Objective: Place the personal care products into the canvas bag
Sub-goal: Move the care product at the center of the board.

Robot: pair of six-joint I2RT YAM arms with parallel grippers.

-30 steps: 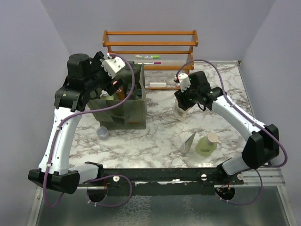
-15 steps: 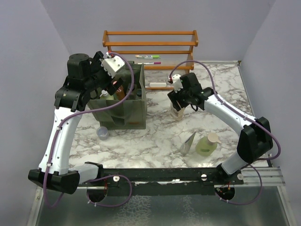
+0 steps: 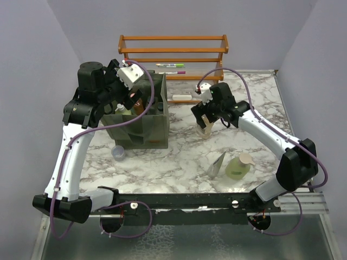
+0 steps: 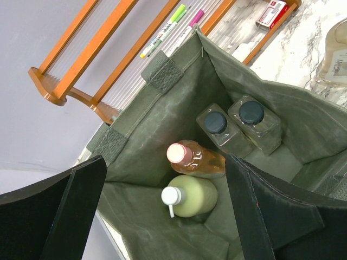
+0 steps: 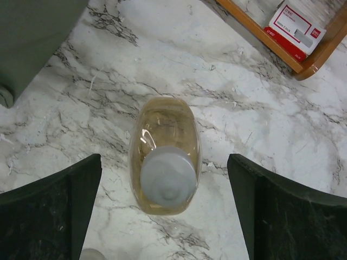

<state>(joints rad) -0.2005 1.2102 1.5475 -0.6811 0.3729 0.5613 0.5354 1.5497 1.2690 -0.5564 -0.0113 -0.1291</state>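
Note:
The olive canvas bag [image 3: 142, 125] stands at the left. Inside it are two clear bottles with black caps [image 4: 217, 125], an orange bottle with a pink cap [image 4: 201, 158] and a pale green bottle [image 4: 196, 196]. My left gripper [image 4: 165, 165] hangs open over the bag's mouth, holding nothing. An amber bottle with a grey cap [image 5: 165, 132] stands upright on the marble. My right gripper [image 5: 164, 162] is open directly above it, one finger on each side, apart from it. A green pump bottle [image 3: 237, 168] and a grey pouch [image 3: 217, 164] lie near the front right.
The wooden rack [image 3: 173, 51] stands at the back with marker pens [image 3: 171, 68] on it and a red-and-white box [image 5: 293, 26] on its low shelf. A lavender cup [image 3: 118, 153] sits in front of the bag. The bag's corner [image 5: 32, 32] is left of the amber bottle.
My right gripper has opened wide off the amber bottle, which now stands free on the table, and its wrist has shifted slightly left. The left arm has not moved.

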